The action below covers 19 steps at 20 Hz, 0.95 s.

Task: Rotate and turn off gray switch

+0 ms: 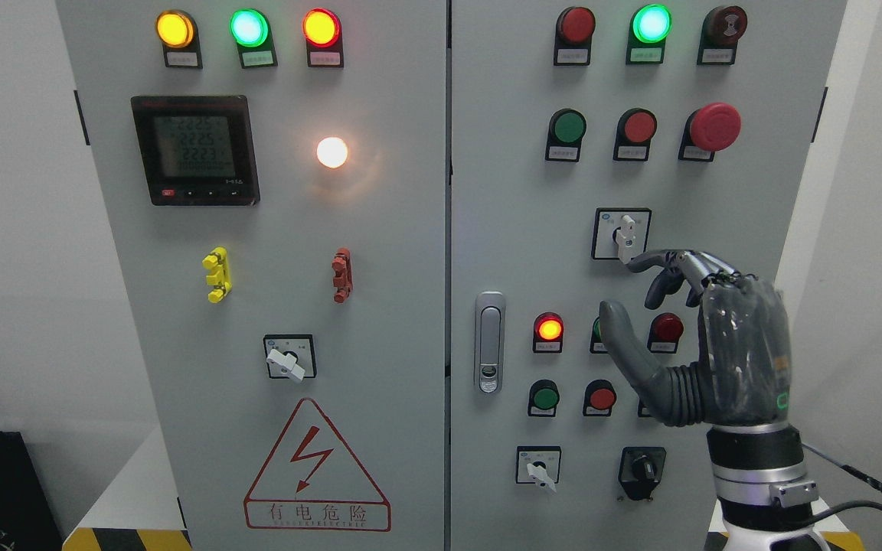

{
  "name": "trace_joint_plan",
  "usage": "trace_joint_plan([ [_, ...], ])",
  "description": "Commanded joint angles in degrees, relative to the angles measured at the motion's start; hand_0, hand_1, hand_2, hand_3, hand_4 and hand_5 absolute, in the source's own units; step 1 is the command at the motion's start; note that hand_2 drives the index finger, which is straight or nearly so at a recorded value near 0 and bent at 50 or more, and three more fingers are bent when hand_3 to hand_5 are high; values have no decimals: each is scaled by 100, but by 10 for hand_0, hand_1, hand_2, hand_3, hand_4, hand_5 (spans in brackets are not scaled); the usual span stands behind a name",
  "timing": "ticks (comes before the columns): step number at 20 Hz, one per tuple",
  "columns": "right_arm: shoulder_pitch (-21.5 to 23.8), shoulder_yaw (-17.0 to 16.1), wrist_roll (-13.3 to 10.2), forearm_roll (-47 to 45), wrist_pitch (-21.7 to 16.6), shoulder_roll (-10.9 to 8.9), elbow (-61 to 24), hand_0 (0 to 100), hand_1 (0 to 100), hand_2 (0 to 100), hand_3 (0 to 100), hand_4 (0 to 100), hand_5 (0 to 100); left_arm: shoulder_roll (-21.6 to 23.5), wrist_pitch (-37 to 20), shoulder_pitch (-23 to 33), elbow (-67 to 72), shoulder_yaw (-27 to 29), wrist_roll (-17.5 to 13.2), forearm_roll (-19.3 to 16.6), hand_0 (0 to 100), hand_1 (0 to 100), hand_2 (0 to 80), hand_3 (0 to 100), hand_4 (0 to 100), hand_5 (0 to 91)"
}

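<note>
Right hand (705, 337) raised before the cabinet's right door (502, 229), fingers spread, gripping nothing; index fingertip (635, 264) just below the gray switch (625, 236), whose white knob stands upright in its black-framed plate. Left arm unseen. Risk: fingers slide off the small knob, or my thumb bumps the red lamp (549, 330) below. No containers present.

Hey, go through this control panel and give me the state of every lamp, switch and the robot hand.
Top-left lamps: yellow, green, red, all lit.
White lamp: lit.
Meter: display on.
Top-right green lamp: lit; red neighbour dark.
Lower red lamp: lit.
Gray switch: knob vertical.
Left door switch: knob slanted.
Right hand: open, fingertips near gray switch.
</note>
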Motion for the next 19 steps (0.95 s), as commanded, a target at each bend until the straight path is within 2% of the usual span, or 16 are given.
trace_joint_plan([
  [1, 218, -225, 87, -18, -59, -593, -288, 294, 192, 151, 198, 75, 14, -3, 0, -53, -141, 44, -24, 114, 120, 389, 0, 0, 0, 0],
  [6, 314, -216, 79, -18, -77, -786, -341, 288, 204, 119, 143, 6, 0, -3, 0, -53, -141, 44, -24, 114, 120, 389, 0, 0, 0, 0],
  [10, 420, -225, 70, -18, -68, -865, -358, 288, 204, 121, 120, 0, 0, -3, 0, -53, -141, 44, -24, 114, 120, 389, 0, 0, 0, 0],
  [19, 639, -225, 70, -18, -51, -883, -402, 263, 256, 124, 115, 0, 0, 6, 0, -53, -141, 44, -24, 114, 120, 389, 0, 0, 0, 0],
])
